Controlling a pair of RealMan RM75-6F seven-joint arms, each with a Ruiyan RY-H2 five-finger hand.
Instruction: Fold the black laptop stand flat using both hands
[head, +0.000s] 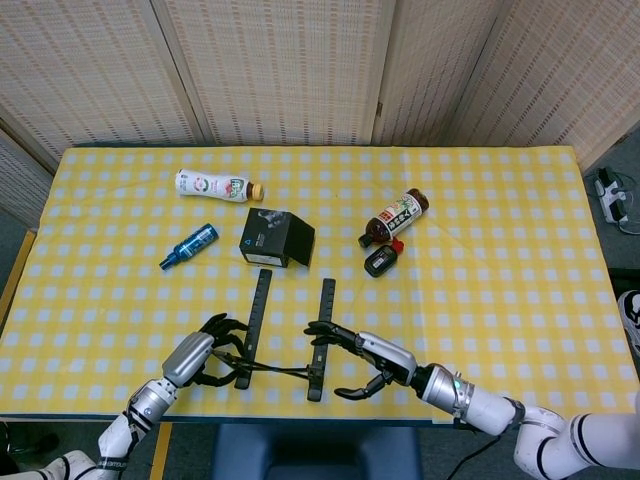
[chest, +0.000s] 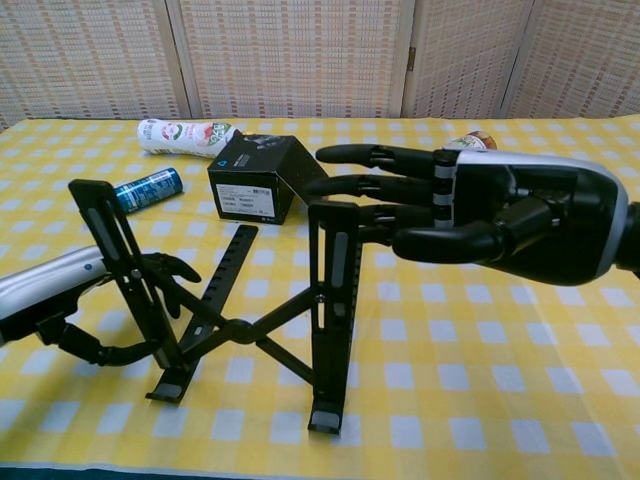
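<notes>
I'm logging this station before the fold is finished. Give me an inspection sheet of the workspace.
Surface: table under a yellow checked cloth.
Job's things: black laptop stand near the front edge, uprights raised, not flat.
Clutter: white bottle, blue bottle, black box, brown bottle, small black item.
Hands: left hand around the stand's left upright; right hand open at the right upright.
Cables: power strip on the floor, right.
Surroundings: woven screens behind.

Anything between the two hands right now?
Only the stand: in the head view its two rails sit between the left hand and right hand, on bare cloth.
</notes>
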